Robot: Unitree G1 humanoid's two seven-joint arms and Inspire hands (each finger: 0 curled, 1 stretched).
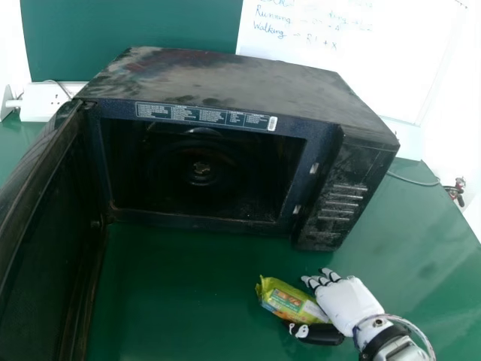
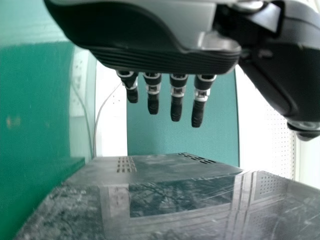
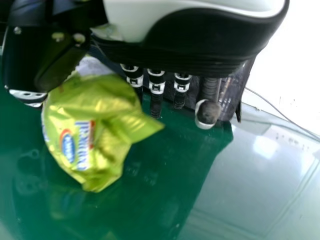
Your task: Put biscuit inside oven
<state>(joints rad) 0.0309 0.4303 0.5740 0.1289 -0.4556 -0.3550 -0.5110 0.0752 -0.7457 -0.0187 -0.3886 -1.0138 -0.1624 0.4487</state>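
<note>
The black oven (image 1: 225,79) stands on the table with its door (image 1: 45,203) swung wide at the left and its cavity facing forward. In front of the oven's right part, my right hand (image 1: 349,304) is at the yellow-green biscuit packet (image 1: 289,301). The packet's right end lies between the thumb and the fingers, which are extended and not curled round it. The right wrist view has the packet (image 3: 95,130) beside the thumb of my right hand (image 3: 190,45). My left hand (image 2: 150,45) is open and empty, over a glossy dark surface (image 2: 175,210).
The oven's control side (image 1: 342,203) stands just beyond my right hand. A white socket box (image 1: 45,101) is behind the oven at the left, and a whiteboard (image 1: 361,60) stands behind it. Green table top (image 1: 180,286) stretches between the door and the packet.
</note>
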